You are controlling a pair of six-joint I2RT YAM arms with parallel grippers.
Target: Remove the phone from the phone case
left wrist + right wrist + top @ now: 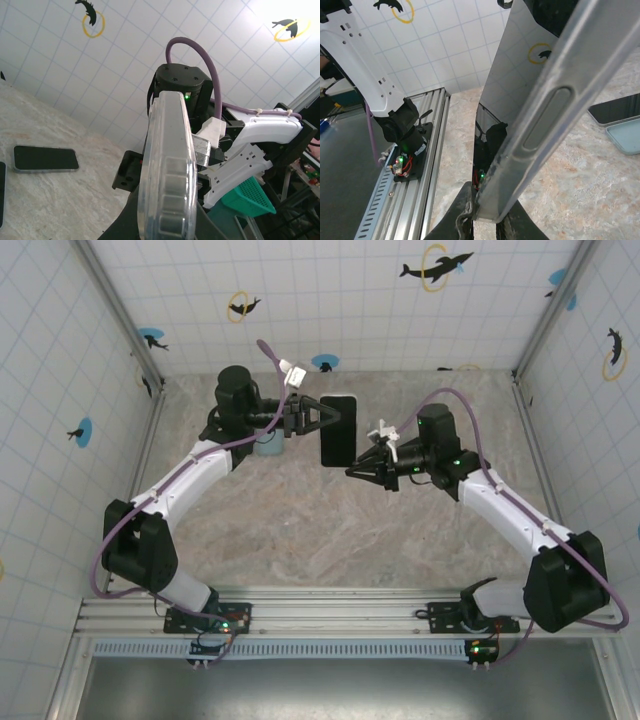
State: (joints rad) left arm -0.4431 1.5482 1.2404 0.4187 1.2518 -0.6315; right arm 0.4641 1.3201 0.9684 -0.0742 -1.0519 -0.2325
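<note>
The phone (338, 430), dark-screened and still inside its clear phone case, is held upright in the air above the middle of the table. My left gripper (322, 420) is shut on its left long edge. In the left wrist view the case's ribbed clear rim (167, 165) runs up between my left gripper's (167, 192) jaws. My right gripper (350, 471) is shut on the phone's lower corner. In the right wrist view the glossy screen (505, 100) and the case's edge (545, 115) rise out of my right gripper (485, 220).
Another dark phone (45, 158) (615, 109) lies flat on the marble tabletop, with a light blue flat item (625, 137) (268, 445) beside it. The aluminium rail (330, 605) runs along the near edge. A green basket (247, 197) sits off the table.
</note>
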